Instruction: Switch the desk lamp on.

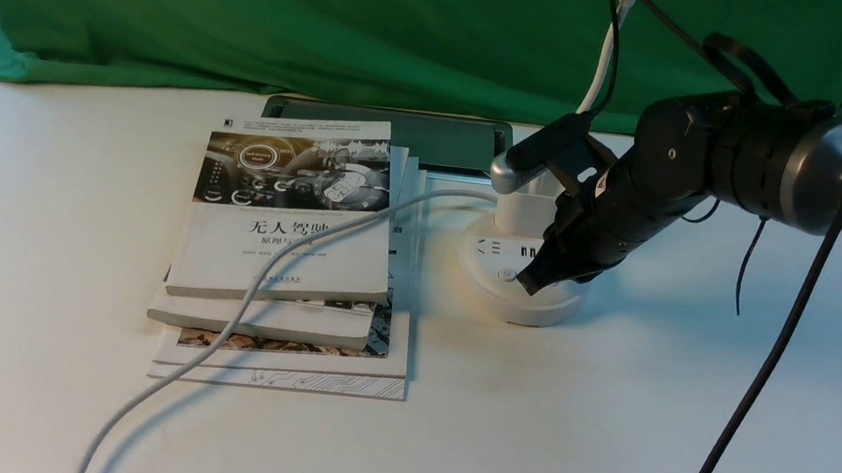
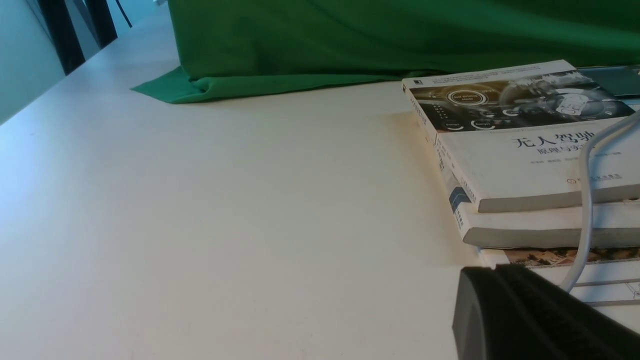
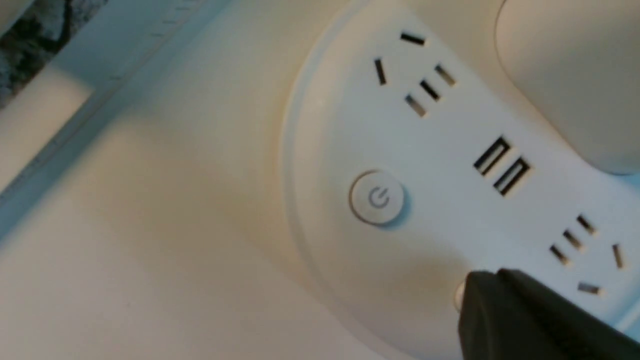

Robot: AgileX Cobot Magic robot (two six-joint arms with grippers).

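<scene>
Right gripper (image 1: 528, 282) at a base button of the desk lamp (image 1: 529, 307).
I see jaws pressed together; lamp lit or not, I cannot tell.

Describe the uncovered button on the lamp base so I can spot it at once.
Right of the stack of books stands the white desk lamp with its round base. On the base's top, just left of the tip of the right gripper, sits a small round button. Its power symbol sets it apart from the socket slots and USB ports nearby.
</scene>
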